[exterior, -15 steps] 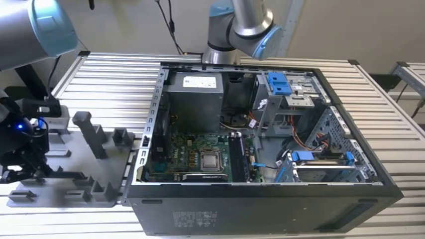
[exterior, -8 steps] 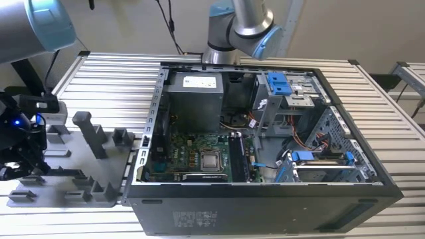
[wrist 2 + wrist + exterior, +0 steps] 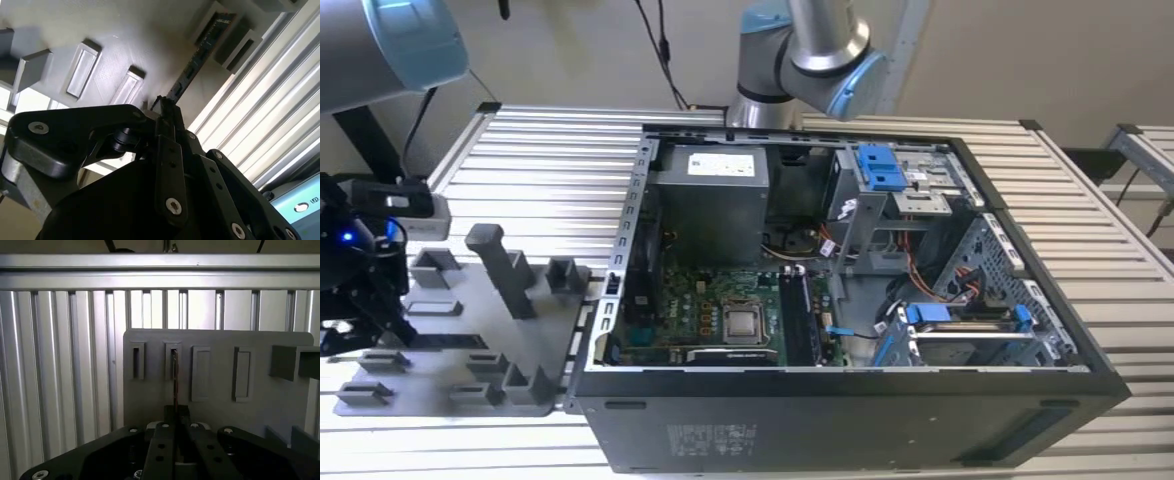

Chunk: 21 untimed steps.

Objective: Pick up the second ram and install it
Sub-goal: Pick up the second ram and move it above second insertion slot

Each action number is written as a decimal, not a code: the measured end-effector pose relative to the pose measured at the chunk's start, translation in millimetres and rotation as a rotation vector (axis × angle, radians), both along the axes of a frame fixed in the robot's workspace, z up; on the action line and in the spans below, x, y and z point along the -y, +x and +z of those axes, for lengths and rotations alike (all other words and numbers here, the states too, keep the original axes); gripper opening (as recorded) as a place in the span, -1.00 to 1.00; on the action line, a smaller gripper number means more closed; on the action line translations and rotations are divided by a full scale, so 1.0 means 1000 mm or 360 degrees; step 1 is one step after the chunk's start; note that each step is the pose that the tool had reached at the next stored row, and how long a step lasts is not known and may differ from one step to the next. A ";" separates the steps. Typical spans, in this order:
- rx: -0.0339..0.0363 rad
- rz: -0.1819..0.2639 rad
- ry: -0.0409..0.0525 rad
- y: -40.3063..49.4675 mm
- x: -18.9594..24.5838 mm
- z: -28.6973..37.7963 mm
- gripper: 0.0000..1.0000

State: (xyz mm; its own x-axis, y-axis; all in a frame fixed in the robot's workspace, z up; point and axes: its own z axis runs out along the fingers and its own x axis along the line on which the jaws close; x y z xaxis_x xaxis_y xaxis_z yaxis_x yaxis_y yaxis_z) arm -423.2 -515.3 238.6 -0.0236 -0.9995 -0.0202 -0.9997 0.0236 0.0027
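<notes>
I've got the end effector [image 3: 176,415] clenched on the near end of the second ram [image 3: 175,377]. The stick is held on its edge, far end in the air above a slot block of the grey holder tray [image 3: 215,410] on the slatted bench [image 3: 60,370]. The open computer case [image 3: 854,420] stands well apart, towards the exterior view's right.
</notes>
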 end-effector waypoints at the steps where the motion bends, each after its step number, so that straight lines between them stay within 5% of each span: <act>1: 0.0000 0.0000 0.0000 0.0000 0.0000 0.0014 -0.72; 21: 0.0000 0.0000 0.0000 0.0000 0.0000 0.0432 -0.72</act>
